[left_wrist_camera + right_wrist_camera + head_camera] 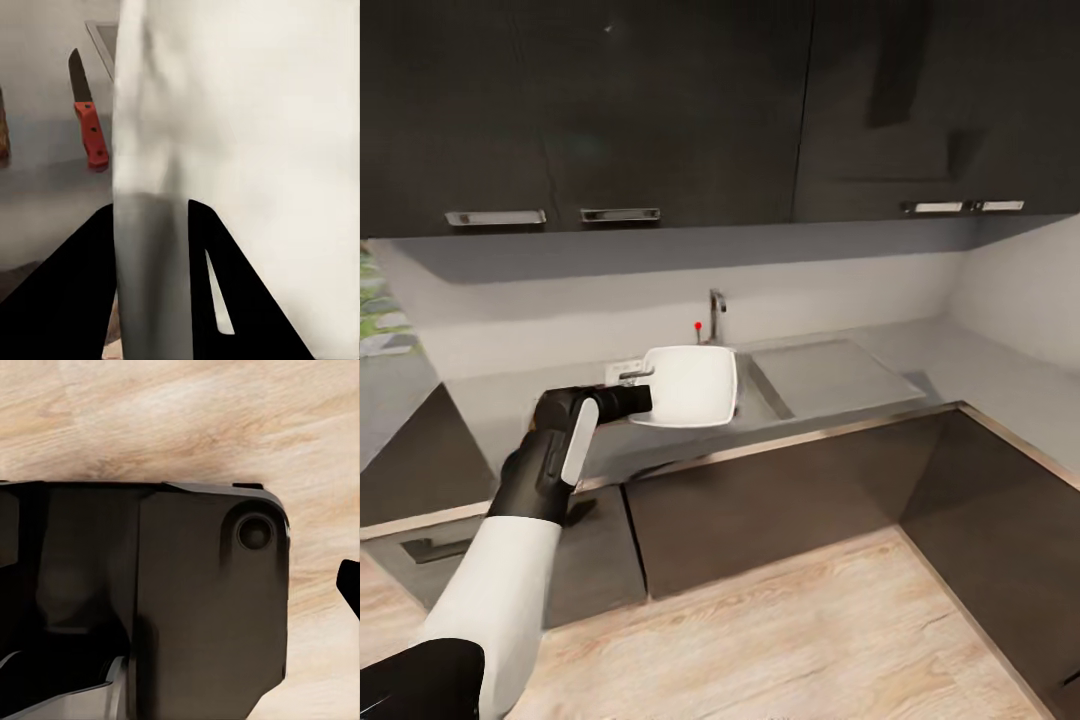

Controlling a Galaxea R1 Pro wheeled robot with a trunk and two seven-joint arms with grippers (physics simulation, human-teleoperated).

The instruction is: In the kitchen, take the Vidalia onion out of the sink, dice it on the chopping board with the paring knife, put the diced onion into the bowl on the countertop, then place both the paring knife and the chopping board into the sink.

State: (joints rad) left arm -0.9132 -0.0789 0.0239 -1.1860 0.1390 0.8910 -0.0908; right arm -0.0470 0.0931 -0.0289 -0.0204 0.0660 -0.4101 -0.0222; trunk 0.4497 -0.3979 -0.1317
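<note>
Black fingers (150, 285) of the left gripper (638, 388) are pinched on the rim of the bowl (695, 385), holding it lifted and tilted over the sink (830, 375) and countertop (510, 410). It looks light, stiff, glossy, likely slippery and chip-prone, so an edge grip deeper on the rim seems wiser. Beneath, the knife (86, 124) lies on the counter. Tap (715, 312) and wall crowd behind; open room lies toward the drainboard. Right gripper: cannot tell.

Dark cabinets (660, 100), pale wooden floor (810, 640)
</note>
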